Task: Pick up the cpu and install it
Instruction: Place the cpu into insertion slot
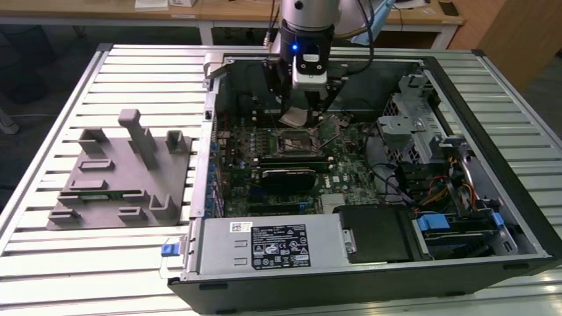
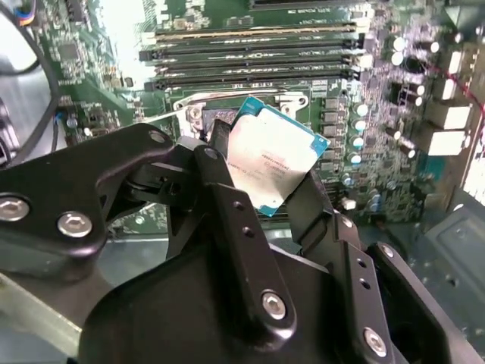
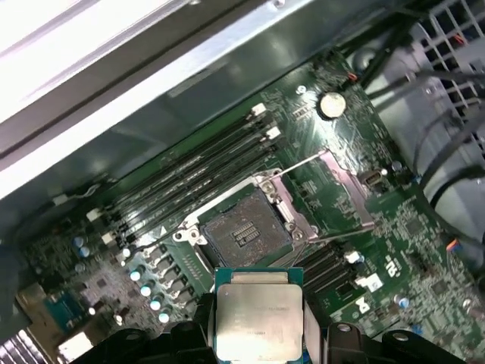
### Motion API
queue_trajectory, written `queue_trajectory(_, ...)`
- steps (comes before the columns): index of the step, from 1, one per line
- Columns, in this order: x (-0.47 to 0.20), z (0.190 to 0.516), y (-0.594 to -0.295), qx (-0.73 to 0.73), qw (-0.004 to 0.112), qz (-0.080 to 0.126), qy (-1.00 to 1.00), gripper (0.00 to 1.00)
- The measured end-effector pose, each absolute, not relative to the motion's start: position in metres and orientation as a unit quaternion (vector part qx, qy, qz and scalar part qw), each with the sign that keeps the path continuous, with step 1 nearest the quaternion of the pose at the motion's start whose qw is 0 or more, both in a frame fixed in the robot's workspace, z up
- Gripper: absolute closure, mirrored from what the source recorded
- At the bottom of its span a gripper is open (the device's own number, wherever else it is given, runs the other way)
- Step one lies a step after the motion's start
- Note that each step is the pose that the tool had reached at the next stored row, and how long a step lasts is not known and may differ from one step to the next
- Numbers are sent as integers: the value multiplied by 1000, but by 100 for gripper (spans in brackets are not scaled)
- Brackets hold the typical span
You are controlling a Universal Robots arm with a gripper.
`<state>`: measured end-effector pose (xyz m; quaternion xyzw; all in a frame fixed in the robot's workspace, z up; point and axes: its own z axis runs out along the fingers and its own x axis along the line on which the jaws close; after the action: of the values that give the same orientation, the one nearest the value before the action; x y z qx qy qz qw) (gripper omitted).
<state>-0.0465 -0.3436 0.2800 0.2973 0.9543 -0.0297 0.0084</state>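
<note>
Over the motherboard socket [image 3: 242,231], grips the cpu [image 3: 258,322] by two opposite edges, gripper [image 2: 267,159] clamped on it; holds it clear of the socket, tilted, silvery lid up; square, no long axis.

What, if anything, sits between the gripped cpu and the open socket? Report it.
Nothing visible does. The gripper holds the cpu tilted above the motherboard, just short of the socket. The load plate is swung open to one side, and the socket's bare cavity has nothing lying in it.
</note>
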Motion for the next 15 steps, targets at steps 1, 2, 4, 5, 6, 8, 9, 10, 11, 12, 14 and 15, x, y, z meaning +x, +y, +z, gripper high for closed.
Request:
queue_trajectory(1,-47,280,-344,306,8,-30,952,46)
queue_trajectory(2,-47,280,-344,314,8,-30,949,46)
queue_trajectory(4,-47,280,-344,329,7,-30,944,46)
queue_trajectory(5,-47,280,-344,336,7,-30,941,46)
queue_trajectory(6,-47,280,-344,345,7,-30,938,46)
queue_trajectory(8,-47,280,-344,362,6,-30,932,46)
queue_trajectory(9,-47,280,-344,371,6,-30,928,46)
queue_trajectory(10,-47,280,-344,379,6,-30,925,46)
queue_trajectory(11,-47,280,-344,387,5,-30,922,46)
queue_trajectory(12,-47,279,-344,395,5,-30,918,46)
queue_trajectory(14,-47,279,-344,411,5,-31,911,46)
queue_trajectory(15,-47,279,-344,420,4,-31,907,46)
